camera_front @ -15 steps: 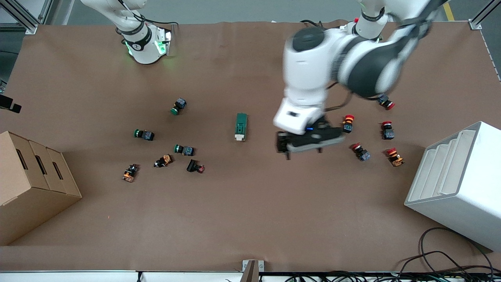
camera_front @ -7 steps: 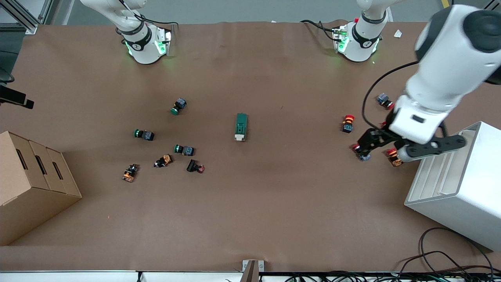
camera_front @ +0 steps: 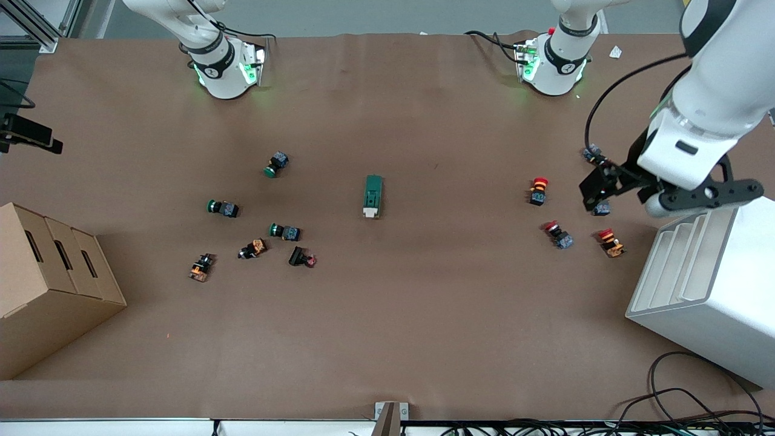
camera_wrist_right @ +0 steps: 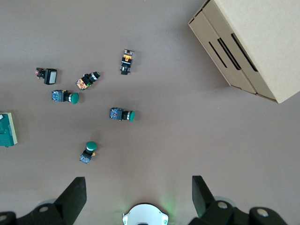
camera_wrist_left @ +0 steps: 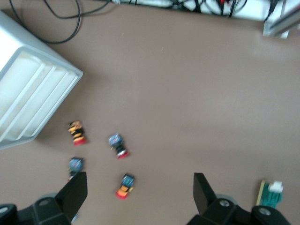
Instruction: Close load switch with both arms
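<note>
The load switch (camera_front: pixel 373 195) is a dark green block with a white tab at the end nearer the front camera. It lies alone mid-table and also shows in the left wrist view (camera_wrist_left: pixel 271 193) and at the edge of the right wrist view (camera_wrist_right: pixel 6 130). My left gripper (camera_front: pixel 669 192) is open and empty, up over the red-capped push-buttons beside the white rack, well away from the switch. Its fingers (camera_wrist_left: pixel 75 191) stand wide apart. My right gripper (camera_wrist_right: pixel 136 192) is open and empty, high over its own end of the table; a black part of it (camera_front: pixel 30 134) shows at the front view's edge.
Several green-capped and orange push-buttons (camera_front: pixel 283 231) lie toward the right arm's end. Several red-capped ones (camera_front: pixel 537 190) lie toward the left arm's end. A cardboard box (camera_front: pixel 48 284) and a white rack (camera_front: pixel 714 284) stand at the table's two ends. Cables (camera_front: pixel 684 406) lie at the front edge.
My left arm has swung away from beside the load switch to over the red push-buttons near the white rack. The right gripper's black part has shifted slightly. The switch has not moved.
</note>
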Controlling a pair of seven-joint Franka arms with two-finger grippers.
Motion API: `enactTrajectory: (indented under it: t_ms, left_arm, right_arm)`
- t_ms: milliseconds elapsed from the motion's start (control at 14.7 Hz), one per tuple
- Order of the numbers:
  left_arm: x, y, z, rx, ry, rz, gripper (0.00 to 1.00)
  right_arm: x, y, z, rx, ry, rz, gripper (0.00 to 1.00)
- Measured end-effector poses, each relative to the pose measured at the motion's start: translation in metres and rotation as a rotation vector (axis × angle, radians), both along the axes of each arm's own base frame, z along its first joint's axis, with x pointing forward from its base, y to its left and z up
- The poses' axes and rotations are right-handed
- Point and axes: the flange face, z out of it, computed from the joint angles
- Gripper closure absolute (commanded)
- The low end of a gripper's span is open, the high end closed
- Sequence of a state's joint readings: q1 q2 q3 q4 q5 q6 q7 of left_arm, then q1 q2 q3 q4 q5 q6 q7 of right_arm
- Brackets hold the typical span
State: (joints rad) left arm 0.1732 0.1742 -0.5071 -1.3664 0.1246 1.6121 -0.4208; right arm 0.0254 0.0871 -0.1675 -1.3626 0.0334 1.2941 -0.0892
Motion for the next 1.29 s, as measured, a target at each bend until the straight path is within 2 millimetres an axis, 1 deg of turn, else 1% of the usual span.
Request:
enactTrajectory:
  t_ms: [136,204,340,407,543,679,883,1019,1154,1290]
  left_arm:
    - [-0.013,0.015,0.012,0.003,0.032,-0.041,0.00]
    - [-0.019,0.025,0.015,0.003,0.052,-0.070,0.00]
    - [-0.027,0.048,0.016,-0.009,0.077,-0.137,0.00]
    - [-0.031,0.058,0.015,-0.011,0.084,-0.164,0.00]
    - [-0.042,0.073,0.015,-0.005,0.100,-0.185,0.00]
    - [-0.058,0.074,0.016,-0.014,0.125,-0.186,0.00]
    - [-0.082,0.066,0.016,-0.025,0.142,-0.192,0.00]
    - [-0.096,0.061,0.017,-0.018,0.144,-0.197,0.00]
    - [-0.102,0.063,0.018,-0.015,0.142,-0.191,0.00]
    - [-0.100,0.076,0.019,-0.021,0.141,-0.171,0.00]
  right_arm:
    - [-0.007,0.005,0.005,-0.002,-0.005,0.005,0.00]
    - [-0.011,0.012,0.009,-0.009,-0.009,0.002,0.00]
    - [-0.018,0.031,0.016,-0.017,-0.018,-0.001,0.00]
    - [-0.021,0.037,0.019,-0.019,-0.021,-0.001,0.00]
    - [-0.025,0.041,0.020,-0.020,-0.022,0.001,0.00]
    - [-0.029,0.042,0.020,-0.019,-0.020,0.002,0.00]
    - [-0.029,0.043,0.018,-0.020,-0.018,0.004,0.00]
    - [-0.028,0.040,0.016,-0.026,-0.019,-0.001,0.00]
    - [-0.024,0.035,0.016,-0.029,-0.031,-0.010,0.00]
    - [-0.022,0.034,0.017,-0.029,-0.036,-0.011,0.00]
